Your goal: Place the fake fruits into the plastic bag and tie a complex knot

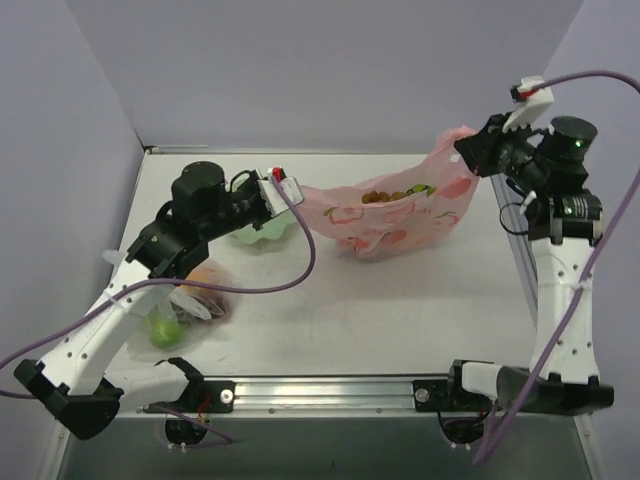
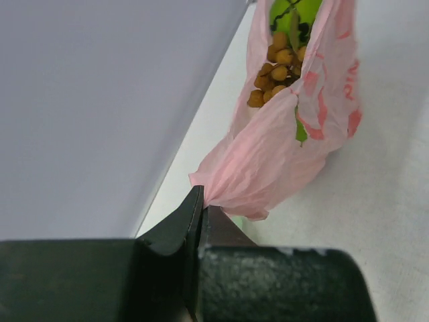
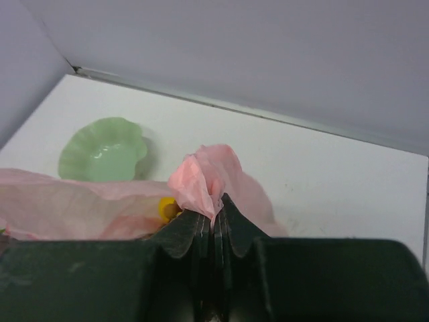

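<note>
The pink plastic bag [image 1: 390, 222] hangs stretched between my two grippers above the table. My left gripper [image 1: 293, 194] is shut on its left end, seen close in the left wrist view [image 2: 203, 200]. My right gripper [image 1: 468, 150] is shut on its right end and holds it higher; the right wrist view shows the pink plastic [image 3: 204, 181] bunched in the shut jaws [image 3: 216, 213]. Inside the bag I see the brown grape bunch [image 2: 276, 67], a green fruit [image 2: 295, 12] and a yellow-orange fruit [image 3: 166, 208]. The red apple is hidden.
A pale green scalloped dish [image 1: 262, 233] sits on the table under the left wrist; it also shows in the right wrist view [image 3: 104, 151]. A clear bag of fruits [image 1: 188, 308] lies at the near left under the left arm. Walls close the back and left.
</note>
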